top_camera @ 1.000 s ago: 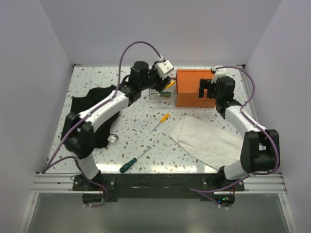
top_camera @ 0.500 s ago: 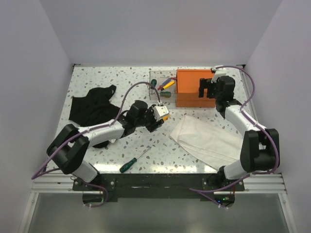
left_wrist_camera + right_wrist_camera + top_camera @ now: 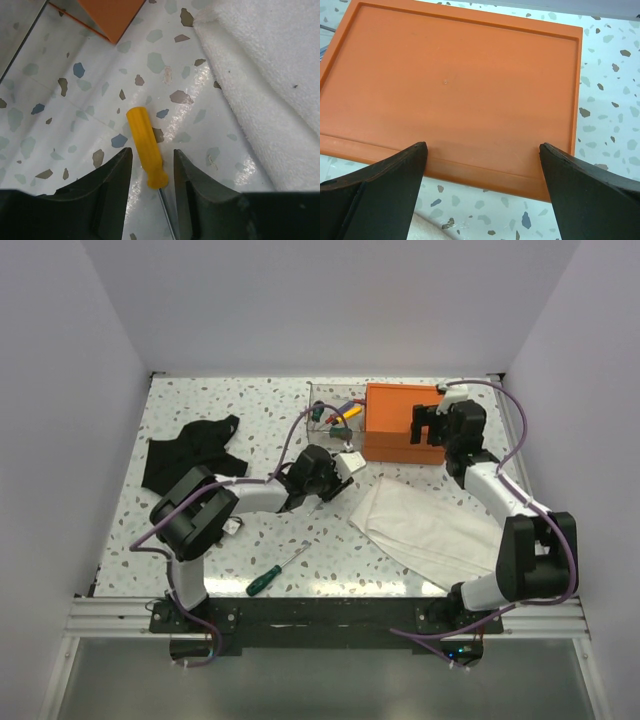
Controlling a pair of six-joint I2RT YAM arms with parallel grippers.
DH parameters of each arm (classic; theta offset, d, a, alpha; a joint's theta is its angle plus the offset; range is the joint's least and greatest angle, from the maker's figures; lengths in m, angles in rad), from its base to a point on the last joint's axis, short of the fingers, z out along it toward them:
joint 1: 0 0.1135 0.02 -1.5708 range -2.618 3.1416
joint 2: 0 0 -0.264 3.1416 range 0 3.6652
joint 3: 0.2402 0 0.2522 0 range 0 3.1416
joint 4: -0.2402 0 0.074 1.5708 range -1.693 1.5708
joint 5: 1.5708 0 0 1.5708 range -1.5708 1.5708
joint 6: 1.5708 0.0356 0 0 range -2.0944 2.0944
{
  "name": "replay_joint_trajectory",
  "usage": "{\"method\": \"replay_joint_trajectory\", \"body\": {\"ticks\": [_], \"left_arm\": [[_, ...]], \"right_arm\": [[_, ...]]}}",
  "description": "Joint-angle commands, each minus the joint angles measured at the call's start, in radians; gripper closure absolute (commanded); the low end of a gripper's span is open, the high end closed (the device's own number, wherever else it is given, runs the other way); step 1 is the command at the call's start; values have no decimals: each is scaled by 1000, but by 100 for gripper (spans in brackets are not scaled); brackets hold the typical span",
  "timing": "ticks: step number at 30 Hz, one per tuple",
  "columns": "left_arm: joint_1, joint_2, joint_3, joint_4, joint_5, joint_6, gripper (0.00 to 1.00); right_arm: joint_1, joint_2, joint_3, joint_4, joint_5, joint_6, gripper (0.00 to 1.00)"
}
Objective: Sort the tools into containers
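Note:
A yellow-handled screwdriver (image 3: 144, 144) lies flat on the speckled table. My left gripper (image 3: 152, 151) is low over it and open, one finger on each side of the handle's lower end with a small gap on both sides. From above, that gripper (image 3: 341, 468) covers the tool. A green-handled screwdriver (image 3: 270, 576) lies near the front edge. The orange box (image 3: 398, 418) stands at the back, with a clear drawer (image 3: 318, 400) pulled out on its left holding several tools. My right gripper (image 3: 482, 145) hangs wide open over the box's near edge, holding nothing.
A white towel (image 3: 425, 525) lies crumpled to the right of the left gripper, its edge close to the yellow screwdriver (image 3: 250, 65). A black fabric piece (image 3: 190, 452) lies at the left. White walls enclose the table on three sides.
The left arm swung from the drawer at the back to the middle of the table and came down over the yellow screwdriver, its jaws narrowing. The right arm stayed put.

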State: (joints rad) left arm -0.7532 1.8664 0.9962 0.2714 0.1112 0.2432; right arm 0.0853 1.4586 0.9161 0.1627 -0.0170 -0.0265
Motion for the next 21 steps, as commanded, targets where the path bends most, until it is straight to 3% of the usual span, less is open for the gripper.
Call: {"method": "replay_joint_trajectory", "body": {"ticks": [1,4,11,14,18,21], "left_arm": [[0,54,71,23,8,-27,59],[-1,57,76,12,44,-42,68],[0,-19,64,-69,116,-10,100],[15,-125,35,-81,229,48,100],[92,-229,24,-95,486,65,100],[109,-282,56,-159,528,103,100]], "right_arm": [[-7,40,-57,-266,14,-58,2],[-12,51,-46,-261,14,-59,1],[-12,55,-39,-265,14,-64,1],[-12,62,-33,-279,12,-66,2],[-12,83,-13,-284,5,-61,1],[-13,95,7,-282,3,-58,2]]}}
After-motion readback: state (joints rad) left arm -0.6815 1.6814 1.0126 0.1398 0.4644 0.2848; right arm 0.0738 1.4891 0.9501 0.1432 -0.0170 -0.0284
